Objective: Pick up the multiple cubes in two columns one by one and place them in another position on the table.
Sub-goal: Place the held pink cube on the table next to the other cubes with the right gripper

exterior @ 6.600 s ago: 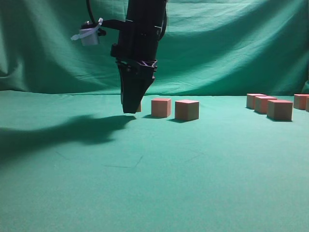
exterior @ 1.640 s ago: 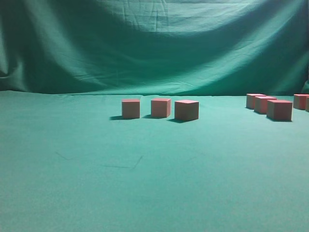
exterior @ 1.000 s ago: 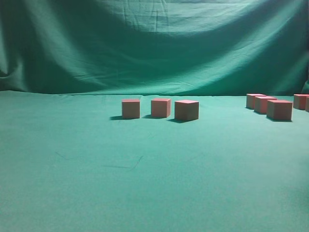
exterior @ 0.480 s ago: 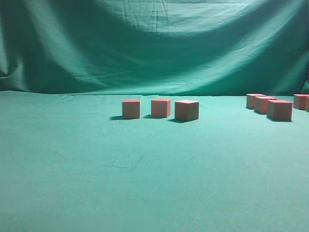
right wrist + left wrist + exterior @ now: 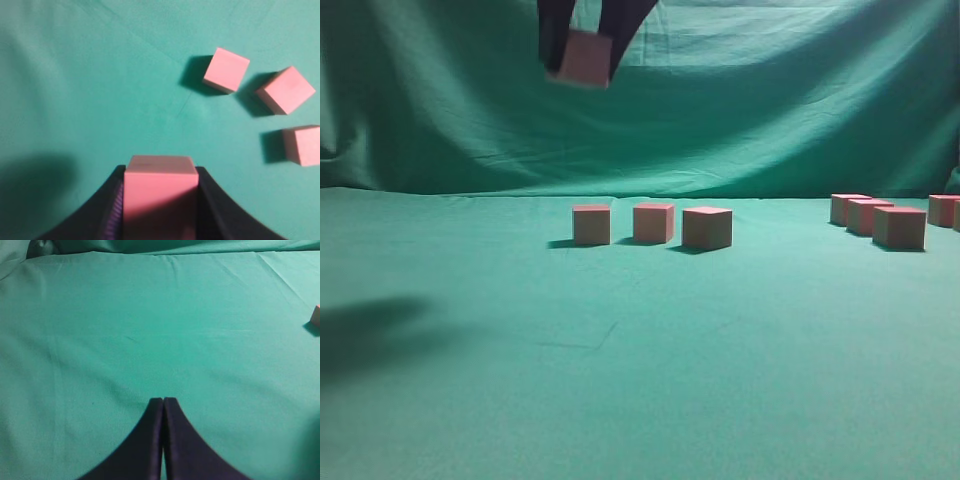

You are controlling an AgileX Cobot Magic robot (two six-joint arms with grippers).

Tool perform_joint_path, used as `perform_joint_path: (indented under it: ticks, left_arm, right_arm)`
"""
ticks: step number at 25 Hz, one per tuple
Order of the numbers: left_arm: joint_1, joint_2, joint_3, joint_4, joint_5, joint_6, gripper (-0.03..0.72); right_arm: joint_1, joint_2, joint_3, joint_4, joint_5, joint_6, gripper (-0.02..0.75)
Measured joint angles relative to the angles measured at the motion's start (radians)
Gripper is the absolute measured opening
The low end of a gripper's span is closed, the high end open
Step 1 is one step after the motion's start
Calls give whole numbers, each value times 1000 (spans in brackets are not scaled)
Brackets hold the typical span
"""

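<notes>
High over the green table (image 5: 640, 380), my right gripper (image 5: 584, 62) is shut on a salmon-pink cube (image 5: 586, 58); only its black fingertips (image 5: 552, 45) show at the top edge. In the right wrist view that held cube (image 5: 160, 192) fills the gap between the jaws of the right gripper (image 5: 160, 172). Three cubes (image 5: 652, 222) stand in a row on the table below, and the same three cubes (image 5: 226, 70) appear at the upper right of the right wrist view. My left gripper (image 5: 163, 400) is shut and empty above bare cloth.
Several more cubes (image 5: 899, 227) stand in columns at the far right. One cube (image 5: 316, 315) peeks in at the right edge of the left wrist view. A draped green backdrop (image 5: 720, 110) closes the rear. The arm's shadow (image 5: 370, 325) lies on the cloth at left.
Half a second ago no arm showed in the exterior view. Now the right gripper, shut on a cube, has come in at the top, and a shadow has appeared at left.
</notes>
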Motion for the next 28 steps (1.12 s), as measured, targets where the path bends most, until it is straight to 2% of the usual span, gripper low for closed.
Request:
perform_joint_path:
  ticks: [6,11,18,28]
  left_arm:
    - [0,0,0,0,0,0,0]
    - [0,0,0,0,0,0,0]
    - [0,0,0,0,0,0,0]
    - [0,0,0,0,0,0,0]
  right_arm:
    - [0,105,-28,-4,-7,11,281]
    - [0,159,-30,-11,-32,135,281]
    - [10,198,-61,-163,-73,341,281]
    - [69,270,-109,-226,-108,545,281]
